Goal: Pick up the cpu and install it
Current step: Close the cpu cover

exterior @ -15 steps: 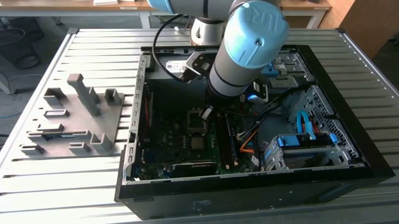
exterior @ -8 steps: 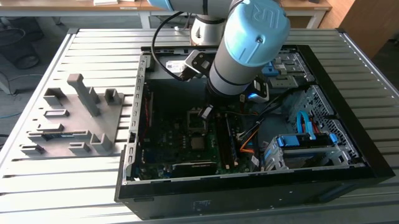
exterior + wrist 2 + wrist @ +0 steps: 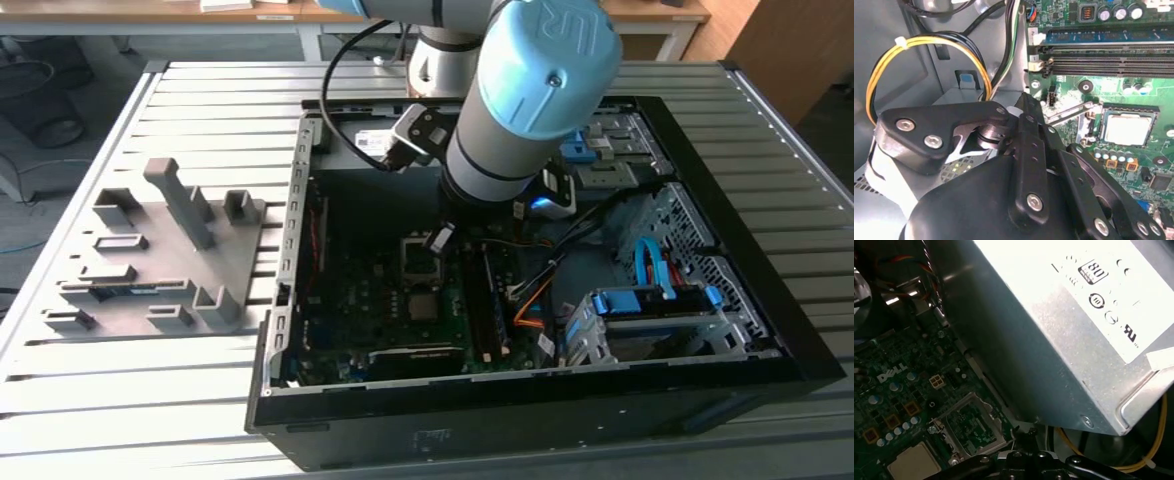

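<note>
The cpu, a small pale silver square, lies flat in its socket on the green motherboard; it also shows in the first wrist view and in the exterior view. The socket's metal frame stands flipped open beside it. My gripper is down inside the open computer case, just off the cpu, by the end of the thin socket lever. Its black fingers meet at the tips, and I see nothing held between them.
A grey power-supply box hangs close over the board. Yellow and black cables loop beside the gripper. Memory slots run past the socket. A blue-clipped drive cage fills the case's side at the exterior view's right; a grey parts fixture lies outside it.
</note>
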You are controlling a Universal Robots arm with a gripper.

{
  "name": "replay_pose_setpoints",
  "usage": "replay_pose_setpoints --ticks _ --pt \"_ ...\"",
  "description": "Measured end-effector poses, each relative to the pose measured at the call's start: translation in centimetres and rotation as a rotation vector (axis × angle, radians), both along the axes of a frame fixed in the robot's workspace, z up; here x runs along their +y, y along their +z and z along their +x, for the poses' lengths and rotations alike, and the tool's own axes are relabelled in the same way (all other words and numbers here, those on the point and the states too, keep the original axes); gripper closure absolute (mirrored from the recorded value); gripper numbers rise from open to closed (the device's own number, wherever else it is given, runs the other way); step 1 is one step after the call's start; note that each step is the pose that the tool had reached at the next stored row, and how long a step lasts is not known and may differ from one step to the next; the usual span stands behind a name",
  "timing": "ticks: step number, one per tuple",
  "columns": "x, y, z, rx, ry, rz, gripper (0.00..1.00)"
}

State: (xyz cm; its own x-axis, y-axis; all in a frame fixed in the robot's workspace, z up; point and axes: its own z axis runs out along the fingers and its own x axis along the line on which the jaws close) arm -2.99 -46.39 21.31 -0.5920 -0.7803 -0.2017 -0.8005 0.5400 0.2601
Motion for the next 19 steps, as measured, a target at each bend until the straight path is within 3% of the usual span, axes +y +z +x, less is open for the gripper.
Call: replay_pose_setpoints --ticks 19 --pt "-0.01 0.74 -0.27 -0.0034 0.034 0.0003 0.9"
